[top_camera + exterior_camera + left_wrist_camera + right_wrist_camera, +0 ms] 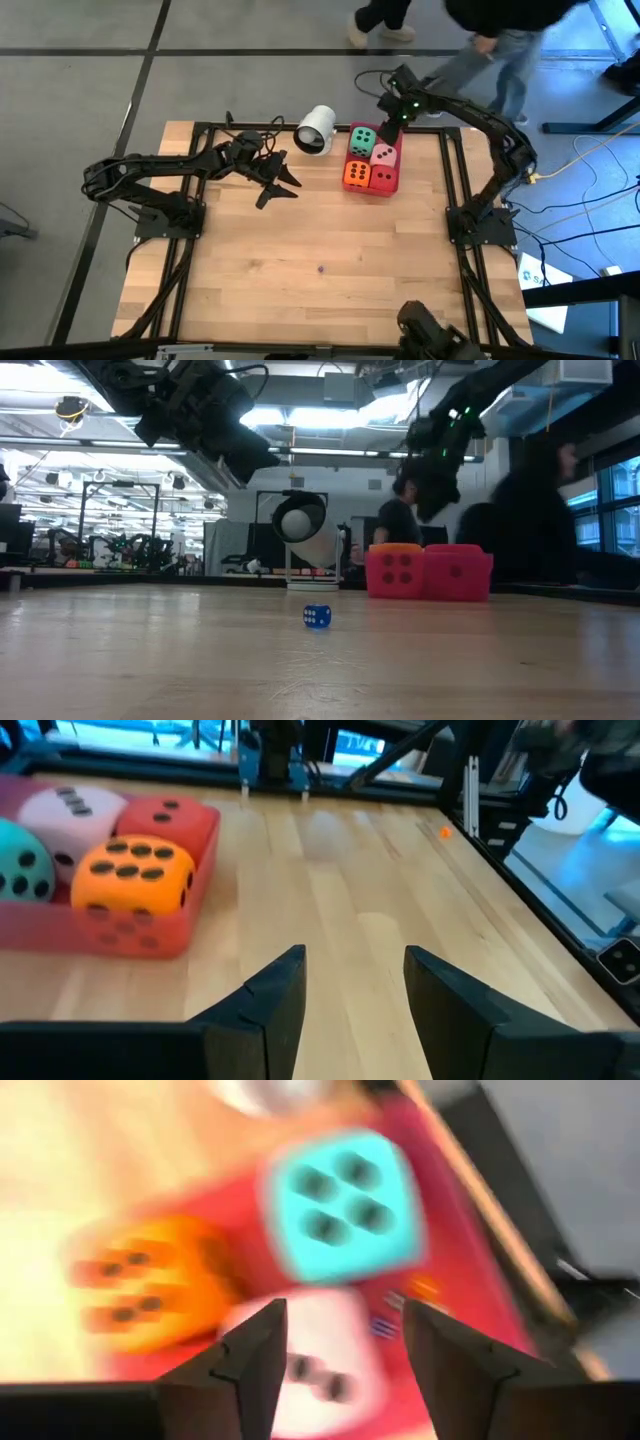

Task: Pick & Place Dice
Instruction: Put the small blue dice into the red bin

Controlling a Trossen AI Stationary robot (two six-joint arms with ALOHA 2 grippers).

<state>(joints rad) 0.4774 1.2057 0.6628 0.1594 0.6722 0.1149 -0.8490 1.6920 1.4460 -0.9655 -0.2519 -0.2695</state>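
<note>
Bare wooden worktop (320, 290) lies open on the near side of the flat red rectangular tray (384, 187), while the standing white cylindrical lamp (316, 129) blocks beside it.

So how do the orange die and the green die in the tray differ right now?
The soft orange cube die sits in the flat red tray's near-left corner, six pips up; the soft green cube die sits in the far-left corner, four pips up. The right end effector hovers beside the green one, away from the orange. Both look alike in size and rest flat with dark pips.

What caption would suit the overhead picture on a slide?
Four dice, green, pink, orange and red, sit together on the red tray between two arms.
</note>
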